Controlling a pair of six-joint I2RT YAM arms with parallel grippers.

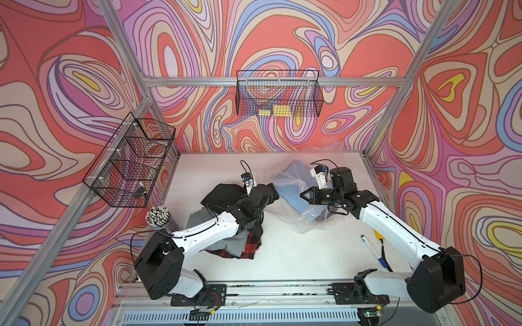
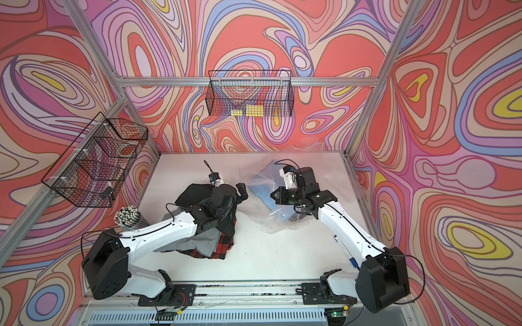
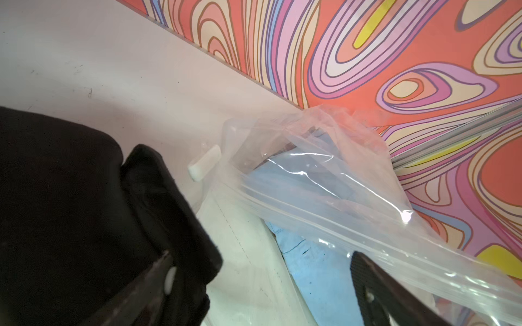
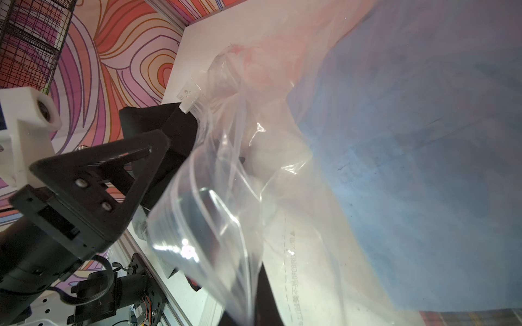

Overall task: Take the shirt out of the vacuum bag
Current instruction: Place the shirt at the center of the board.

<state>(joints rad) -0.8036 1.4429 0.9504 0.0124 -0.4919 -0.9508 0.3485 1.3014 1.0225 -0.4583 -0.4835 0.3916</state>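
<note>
The vacuum bag (image 1: 308, 223) is clear, crinkly plastic lying at the back right of the table (image 1: 296, 254), also seen in the other top view as the vacuum bag (image 2: 271, 223). A light blue shirt (image 1: 292, 192) lies inside it. My right gripper (image 1: 303, 195) is shut on the bag's plastic near the mouth and holds it up; the pinch shows in the right wrist view (image 4: 254, 307). My left gripper (image 1: 272, 193) stands open at the bag's mouth. In the left wrist view the blue shirt (image 3: 319, 282) and the bag's zip strip (image 3: 339, 220) lie between its fingers (image 3: 375, 288).
A pile of black, grey and red plaid clothes (image 1: 237, 242) lies under my left arm. A pen (image 1: 372, 251) lies at the right by my right arm. Wire baskets hang on the back wall (image 1: 278, 96) and left wall (image 1: 130, 161). A bundle of white-tipped sticks (image 1: 158, 216) stands at the left edge.
</note>
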